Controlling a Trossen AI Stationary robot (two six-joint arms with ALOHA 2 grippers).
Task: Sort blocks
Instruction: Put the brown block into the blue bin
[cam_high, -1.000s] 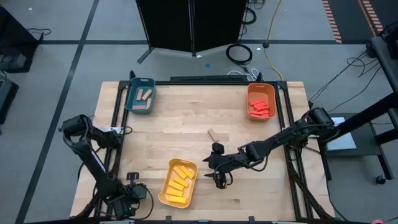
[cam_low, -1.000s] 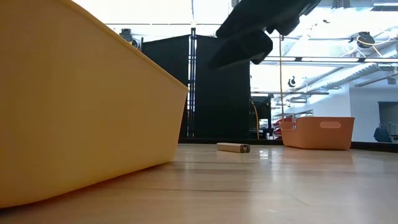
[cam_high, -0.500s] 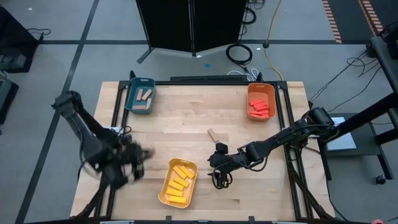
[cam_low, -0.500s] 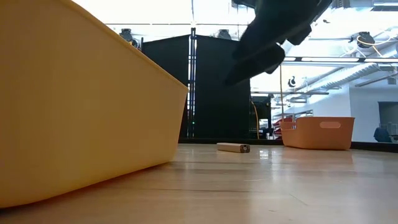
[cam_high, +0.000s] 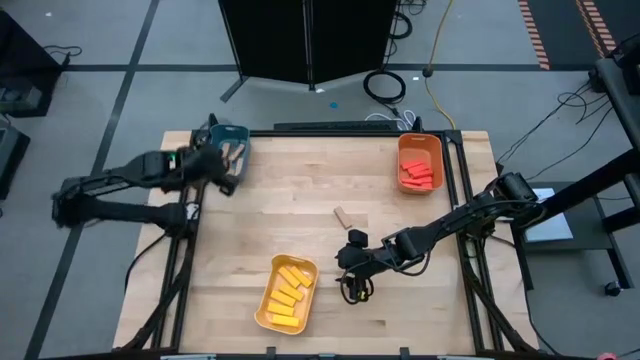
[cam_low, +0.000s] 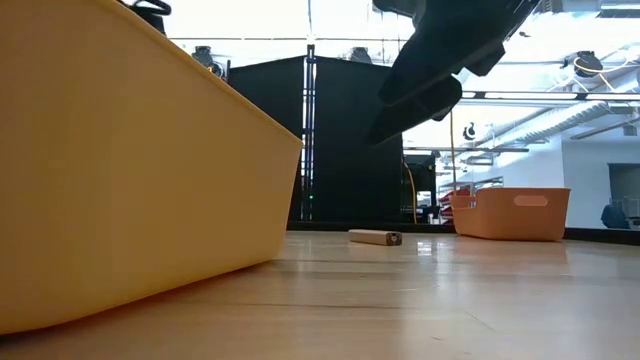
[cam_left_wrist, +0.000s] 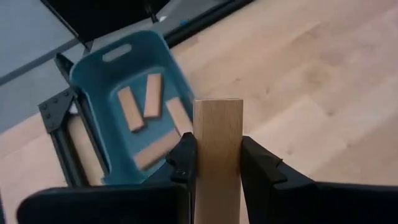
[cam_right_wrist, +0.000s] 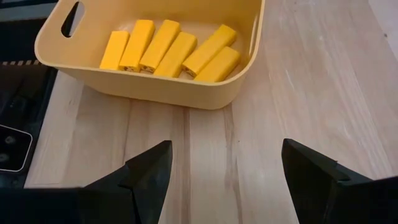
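My left gripper (cam_high: 218, 172) hangs over the table's far left, just short of the teal tray (cam_high: 226, 156), shut on a tan wood block (cam_left_wrist: 217, 134). The teal tray (cam_left_wrist: 93, 87) holds several tan blocks (cam_left_wrist: 147, 99). Another tan block (cam_high: 343, 216) lies flat on the table's middle. My right gripper (cam_high: 351, 282) hovers open above the table, right of the yellow tray (cam_high: 287, 293), with nothing between its fingers (cam_right_wrist: 149, 171). Yellow blocks (cam_right_wrist: 174, 50) lie in that tray. My left gripper pinches the tan block by its two long sides (cam_left_wrist: 200, 158) between its two fingers (cam_left_wrist: 185, 165). The block lies along the fingers and sticks out well past their tips. The fingers slant downward toward the teal tray. The block is lifted clear of table and tray.
An orange tray (cam_high: 420, 162) with red blocks stands at the far right. The yellow tray's wall (cam_low: 130, 170) fills the left of the low view, with the loose tan block (cam_low: 375, 237) beyond it. Bare wood lies between the trays.
My left gripper has swung from the table's near left corner up and toward the far edge, to the teal tray, turning as it went. My right gripper has stayed in place, tipping slightly.
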